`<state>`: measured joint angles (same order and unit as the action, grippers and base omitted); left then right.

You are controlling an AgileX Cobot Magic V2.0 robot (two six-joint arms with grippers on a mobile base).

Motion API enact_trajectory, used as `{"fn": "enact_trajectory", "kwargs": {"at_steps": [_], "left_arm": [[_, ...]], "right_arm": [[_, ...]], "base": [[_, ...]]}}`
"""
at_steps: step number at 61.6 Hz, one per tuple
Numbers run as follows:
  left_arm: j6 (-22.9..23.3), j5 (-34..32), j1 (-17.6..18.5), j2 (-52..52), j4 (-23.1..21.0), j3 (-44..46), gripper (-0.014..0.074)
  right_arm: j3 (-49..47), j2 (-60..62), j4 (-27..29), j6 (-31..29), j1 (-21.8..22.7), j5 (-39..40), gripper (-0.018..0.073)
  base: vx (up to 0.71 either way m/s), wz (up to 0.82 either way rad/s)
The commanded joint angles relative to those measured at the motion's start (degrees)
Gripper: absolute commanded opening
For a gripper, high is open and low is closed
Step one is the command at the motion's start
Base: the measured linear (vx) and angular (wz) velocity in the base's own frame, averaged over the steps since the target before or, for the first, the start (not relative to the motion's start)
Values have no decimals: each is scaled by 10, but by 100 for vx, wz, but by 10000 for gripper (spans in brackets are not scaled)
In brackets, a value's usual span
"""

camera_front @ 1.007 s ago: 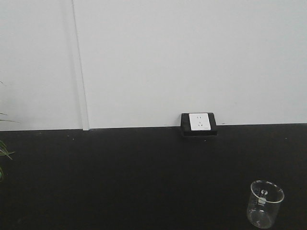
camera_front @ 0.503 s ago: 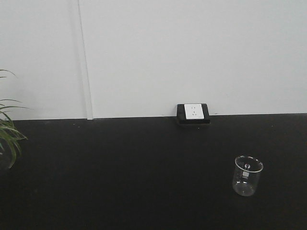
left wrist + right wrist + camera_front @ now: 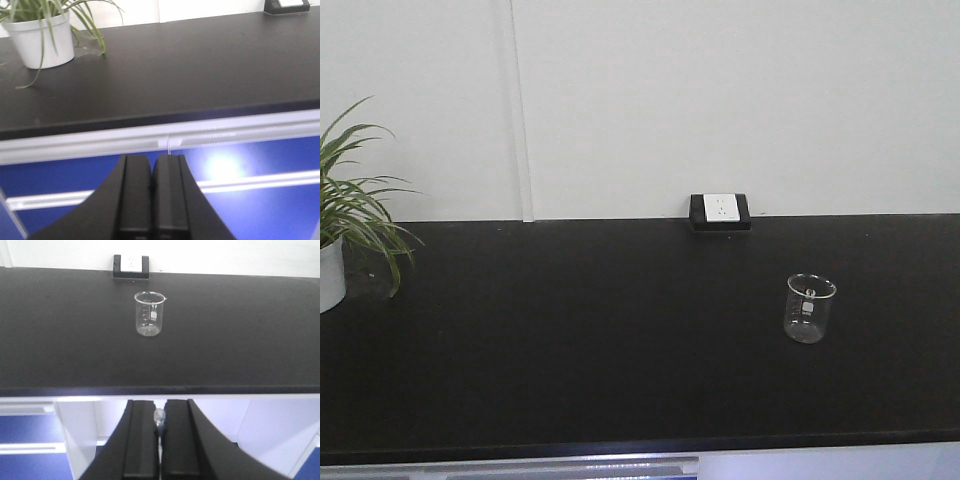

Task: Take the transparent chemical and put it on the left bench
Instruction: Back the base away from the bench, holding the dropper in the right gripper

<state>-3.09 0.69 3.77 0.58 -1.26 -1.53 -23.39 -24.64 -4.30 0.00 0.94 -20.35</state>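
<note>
Broadly, a white wall (image 3: 720,90) backs a long black desk (image 3: 570,340) that fills all three views. A potted plant (image 3: 342,225) in a white pot stands at the desk's far left end.

Both end effectors hang short of the desk's front edge, touching nothing on the desk. The left end effector (image 3: 151,162) has its fingers pressed together and empty. It faces the plant end, with the plant at eleven o'clock, and the transparent chemical (image 3: 809,308) does not show in its view.

The right end effector (image 3: 160,410) has its fingers closed on a thin rod with a rounded, shiny tip. From it the transparent chemical, a clear beaker standing upright with its long axis vertical, lies almost at twelve o'clock, a touch toward eleven, well apart across bare desk. A white wall socket (image 3: 131,263) sits behind it against the wall.

The right arm looks the nearer for the reach, and its fingers would need to part first. The left desk named in the task shows in no view.
</note>
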Motion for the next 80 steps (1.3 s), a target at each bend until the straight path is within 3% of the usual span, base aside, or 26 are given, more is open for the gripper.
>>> {"fn": "enact_trajectory", "kwargs": {"at_steps": [1,33,80], "left_arm": [[4,-45,1,11,0,-9,-3],[4,-45,1,11,0,-9,-3],[4,-45,1,11,0,-9,-3]], "right_arm": [[-18,-6,-1,0,2,48,-8],[-18,-4,-1,0,2,47,-8],[-18,-4,-1,0,2,43,-8]], "base": [[-33,5],[-28,20],[-17,75]]}}
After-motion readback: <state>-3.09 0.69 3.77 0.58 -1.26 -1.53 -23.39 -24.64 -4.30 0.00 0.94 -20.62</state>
